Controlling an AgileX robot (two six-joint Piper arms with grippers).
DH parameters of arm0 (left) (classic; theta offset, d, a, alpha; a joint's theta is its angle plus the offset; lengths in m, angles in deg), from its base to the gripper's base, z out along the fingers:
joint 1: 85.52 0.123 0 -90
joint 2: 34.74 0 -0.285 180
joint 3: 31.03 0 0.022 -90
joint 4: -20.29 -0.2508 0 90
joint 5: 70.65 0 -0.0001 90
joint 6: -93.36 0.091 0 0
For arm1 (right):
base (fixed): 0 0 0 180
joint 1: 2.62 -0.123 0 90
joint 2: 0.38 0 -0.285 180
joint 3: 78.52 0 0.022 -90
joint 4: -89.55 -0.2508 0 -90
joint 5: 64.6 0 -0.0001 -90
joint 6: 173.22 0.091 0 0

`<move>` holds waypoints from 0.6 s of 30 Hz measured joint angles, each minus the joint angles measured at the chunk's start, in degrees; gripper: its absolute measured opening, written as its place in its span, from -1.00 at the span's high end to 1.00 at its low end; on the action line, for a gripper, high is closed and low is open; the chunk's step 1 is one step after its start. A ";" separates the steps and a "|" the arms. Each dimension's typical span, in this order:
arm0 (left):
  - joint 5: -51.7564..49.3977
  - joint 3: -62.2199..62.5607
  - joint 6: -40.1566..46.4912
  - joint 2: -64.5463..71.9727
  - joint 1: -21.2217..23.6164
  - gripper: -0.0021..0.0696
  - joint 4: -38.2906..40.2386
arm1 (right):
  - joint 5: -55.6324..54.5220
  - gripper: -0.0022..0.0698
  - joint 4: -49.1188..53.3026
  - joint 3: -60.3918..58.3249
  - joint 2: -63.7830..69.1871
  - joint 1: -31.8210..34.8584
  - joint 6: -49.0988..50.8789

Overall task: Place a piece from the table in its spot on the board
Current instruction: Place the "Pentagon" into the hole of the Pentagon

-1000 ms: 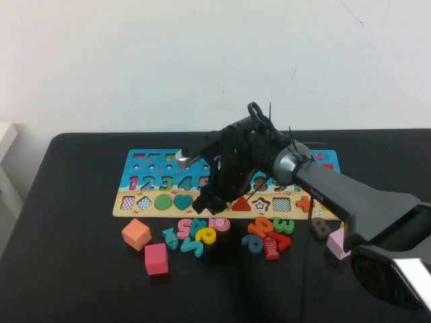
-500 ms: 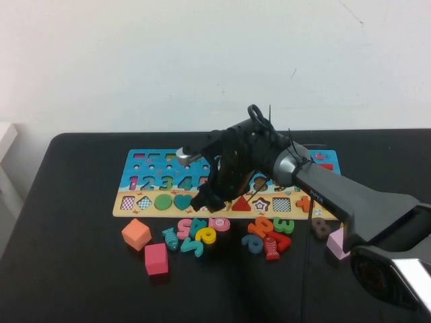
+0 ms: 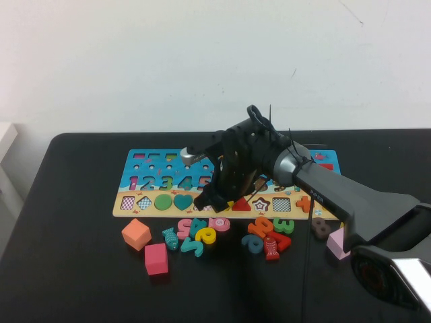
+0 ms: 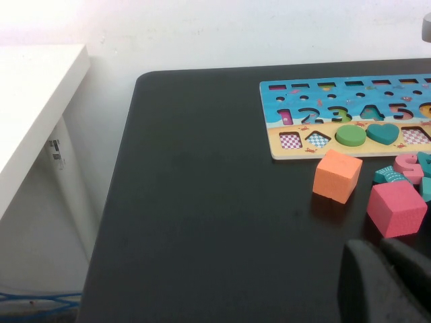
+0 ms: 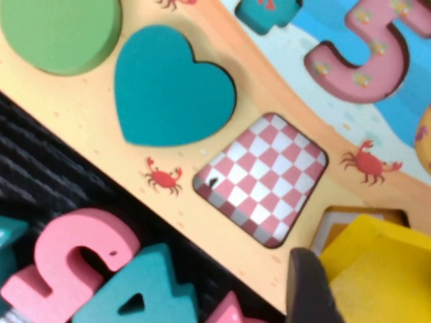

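the right gripper (image 3: pixel 210 199) hangs low over the tan shape-slot row of the long wooden puzzle board with the blue beach print (image 3: pixel 151 165), just past the teal heart piece (image 5: pixel 168 87). its jaws pinch the small flat yellow pentagon block (image 5: pixel 380 269), which the right wrist view shows over the near edge of a slot in that row, tilted rather than seated, right beside an empty slot with a red-and-white checked floor (image 5: pixel 259 178). a dark fingertip (image 5: pixel 310 286) presses against the block's edge. the green round piece (image 5: pixel 59 30) sits one slot beyond the heart.

crowding the black tabletop (image 3: pixel 67 269) just in front of the board are loose pieces: a pink number five (image 5: pixel 64 259), a teal number piece (image 5: pixel 145 289) touching it, a yellow number (image 3: pixel 205 235), and orange and red numbers (image 3: pixel 269 232) under the arm (the arm itself hides part of the row in the high view). an orange cube (image 3: pixel 136 233) and a pink cube (image 3: pixel 155 259) stand well clear to the left.

the left gripper (image 4: pixel 384 282) is at the table's near left side, near the pink cube; its jaws are shut.
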 joint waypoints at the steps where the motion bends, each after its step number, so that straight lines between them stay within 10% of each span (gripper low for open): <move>1: 0.00 0.00 0.00 0.00 0.00 0.95 0.00 | 0.13 -0.13 0.00 0.00 0.00 0.00 0.00; 18: 0.00 0.00 -0.11 0.00 0.00 0.95 0.25 | 0.27 -0.48 0.10 0.00 -0.21 0.00 0.59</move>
